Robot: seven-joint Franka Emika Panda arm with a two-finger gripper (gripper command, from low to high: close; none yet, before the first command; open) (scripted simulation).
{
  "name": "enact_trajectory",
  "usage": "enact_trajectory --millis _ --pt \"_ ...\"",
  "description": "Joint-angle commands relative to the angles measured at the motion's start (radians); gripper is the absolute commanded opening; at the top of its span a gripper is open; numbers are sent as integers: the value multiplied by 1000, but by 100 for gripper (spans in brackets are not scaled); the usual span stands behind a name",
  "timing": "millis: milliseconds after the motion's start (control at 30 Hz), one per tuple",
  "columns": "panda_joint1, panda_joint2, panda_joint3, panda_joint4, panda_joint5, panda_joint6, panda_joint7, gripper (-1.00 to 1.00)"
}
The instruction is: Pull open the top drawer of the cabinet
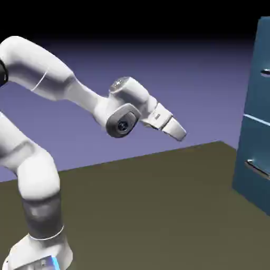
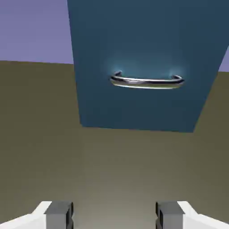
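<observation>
The teal-blue cabinet (image 1: pixel 257 108) stands at the exterior view's right edge, partly cut off. Its top drawer (image 1: pixel 262 52) carries a thin silver bar handle (image 1: pixel 265 72). My gripper (image 1: pixel 180 134) hangs in the air well to the left of the cabinet, angled down toward it and touching nothing. In the hand view the gripper (image 2: pixel 114 219) is open, its grey fingertips (image 2: pixel 59 214) wide apart with nothing between them. Ahead of them is the cabinet's bottom part (image 2: pixel 143 40) with a silver handle (image 2: pixel 146 81); this looks like the lower drawer.
A lower drawer (image 1: pixel 252 153) with a like handle (image 1: pixel 258 170) sits under the top one. The olive-brown table (image 1: pixel 147 200) stretches between the arm's base and the cabinet's foot.
</observation>
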Motion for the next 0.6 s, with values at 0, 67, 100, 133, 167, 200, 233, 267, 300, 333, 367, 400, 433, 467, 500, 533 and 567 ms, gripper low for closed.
enact_trajectory --millis 0,67,100,133,167,200,233,267,300,333,367,400,433,467,500,533,567 --pt "-36 -12 22 20 43 -10 7 0" --pt "-109 -36 66 61 128 -30 20 0" --pt "-145 -48 87 82 170 -40 27 0" --pt "-181 -60 109 102 213 -50 34 0" --pt "-217 -73 131 123 256 -60 40 0" --pt "-254 -85 153 143 298 -70 47 0" --pt "-290 -97 175 164 341 -80 54 0" --pt "-326 -109 197 184 383 -90 61 0" --pt "-362 -121 218 205 426 -100 67 0" --pt "-399 -133 240 225 469 -111 74 0" --pt "-435 -145 262 245 511 -121 81 0" --pt "-471 -157 284 266 554 -131 87 0" --pt "-507 -169 306 286 596 -141 94 0" --pt "-544 -181 328 307 639 -151 101 0" --pt "-580 -194 349 327 682 -161 108 0" --pt "-616 -206 371 348 724 -171 114 0" --pt "-652 -218 393 368 767 -181 121 0"
